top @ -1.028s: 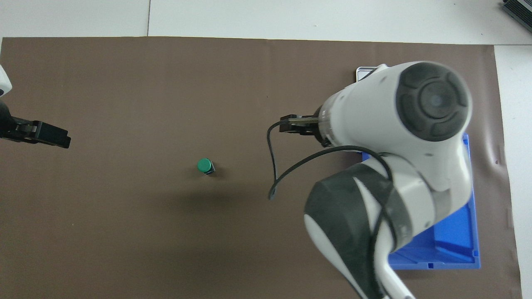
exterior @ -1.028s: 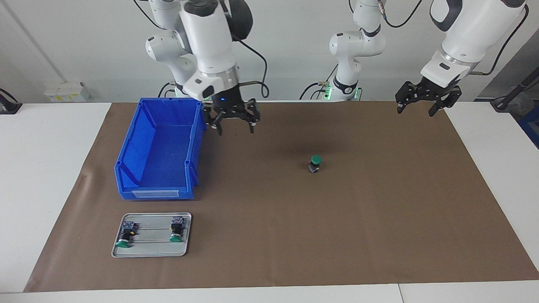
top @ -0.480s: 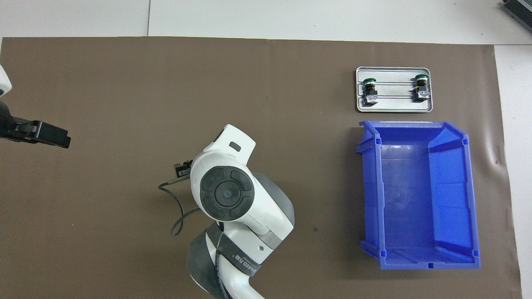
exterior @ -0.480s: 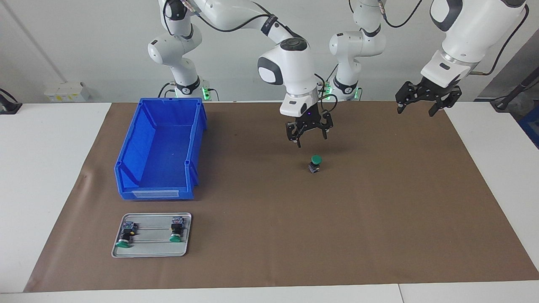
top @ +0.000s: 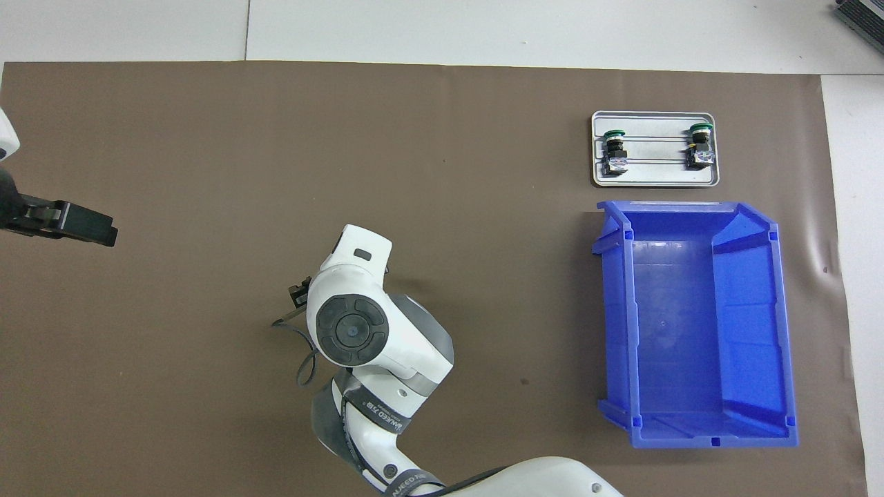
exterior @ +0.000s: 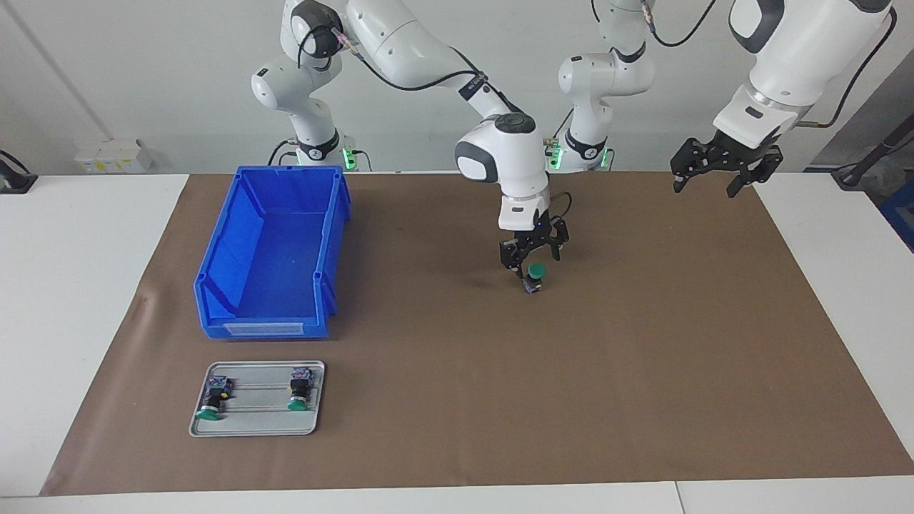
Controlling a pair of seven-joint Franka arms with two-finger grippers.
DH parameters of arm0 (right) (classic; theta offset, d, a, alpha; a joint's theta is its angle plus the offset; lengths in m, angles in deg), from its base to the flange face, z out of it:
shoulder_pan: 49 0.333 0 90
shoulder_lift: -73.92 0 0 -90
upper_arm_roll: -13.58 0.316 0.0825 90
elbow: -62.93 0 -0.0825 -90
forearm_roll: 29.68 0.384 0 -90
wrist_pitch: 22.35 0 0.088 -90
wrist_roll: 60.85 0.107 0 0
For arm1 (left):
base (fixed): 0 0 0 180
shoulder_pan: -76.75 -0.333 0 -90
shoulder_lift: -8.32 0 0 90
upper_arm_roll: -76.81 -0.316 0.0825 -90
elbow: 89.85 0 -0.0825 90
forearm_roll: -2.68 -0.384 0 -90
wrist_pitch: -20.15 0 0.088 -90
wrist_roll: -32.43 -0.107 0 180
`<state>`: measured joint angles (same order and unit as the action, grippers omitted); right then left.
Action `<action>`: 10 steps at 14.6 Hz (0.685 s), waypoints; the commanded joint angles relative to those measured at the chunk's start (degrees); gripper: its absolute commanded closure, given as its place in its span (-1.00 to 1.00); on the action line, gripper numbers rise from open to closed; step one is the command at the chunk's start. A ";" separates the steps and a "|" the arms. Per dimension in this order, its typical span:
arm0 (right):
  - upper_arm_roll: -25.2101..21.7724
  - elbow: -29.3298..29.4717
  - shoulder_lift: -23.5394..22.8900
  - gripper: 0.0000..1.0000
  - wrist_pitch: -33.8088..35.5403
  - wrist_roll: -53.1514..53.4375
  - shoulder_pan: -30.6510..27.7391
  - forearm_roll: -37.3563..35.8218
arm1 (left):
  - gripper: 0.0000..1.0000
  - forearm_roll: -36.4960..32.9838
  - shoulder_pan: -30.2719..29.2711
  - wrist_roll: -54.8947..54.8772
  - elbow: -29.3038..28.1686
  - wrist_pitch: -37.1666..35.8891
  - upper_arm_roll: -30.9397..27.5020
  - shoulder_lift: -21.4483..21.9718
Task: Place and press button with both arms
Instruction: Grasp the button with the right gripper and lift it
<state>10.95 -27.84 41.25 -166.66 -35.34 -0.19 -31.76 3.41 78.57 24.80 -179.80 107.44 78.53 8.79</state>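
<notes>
Button [exterior: 535,278] standing upright on the brown mat [exterior: 457,428] that covers the middle of the desk [exterior: 71,285], green cap up, well apart from the blue bin [exterior: 268,253] toward the left arm's end of the desk. Right end effector [exterior: 535,258] lowered directly over the button, its open fingers set to either side of the green cap; whether a fingertip touches the cap cannot be told from the facing view, and nothing appears gripped. In the overhead view the right arm [top: 352,324] hides the button entirely. Left end effector [exterior: 717,175] hanging raised over the edge of the mat at the left arm's end of the desk, much farther from the blue bin than the button is; fingers spread, holding nothing; this arm waits. Blue bin lying toward the right arm's end of the desk, open top up. Metal tray [exterior: 314,421] resting just beside the bin, farther from the robots than the bin, carrying two more buttons [exterior: 213,395] laid on their sides, green caps pointing away from the bin.
</notes>
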 commanded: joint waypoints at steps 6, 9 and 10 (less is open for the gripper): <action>-0.27 0.51 -2.58 -0.94 -1.85 -2.48 0.23 -1.78 | -1.00 -1.08 -0.93 0.07 -2.16 1.13 0.65 1.64; -0.27 0.60 -2.58 -0.80 -1.85 -2.22 0.41 -1.87 | -1.00 -1.08 -0.93 0.07 -2.16 1.13 0.65 1.64; -0.36 0.60 -2.58 -0.65 -1.85 -2.31 0.50 -1.87 | -1.00 -1.08 -0.93 0.07 -2.16 1.13 0.65 1.64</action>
<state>10.70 -27.84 39.30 -167.59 -36.77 0.33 -33.15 3.41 78.57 24.80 -179.80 107.44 78.53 8.79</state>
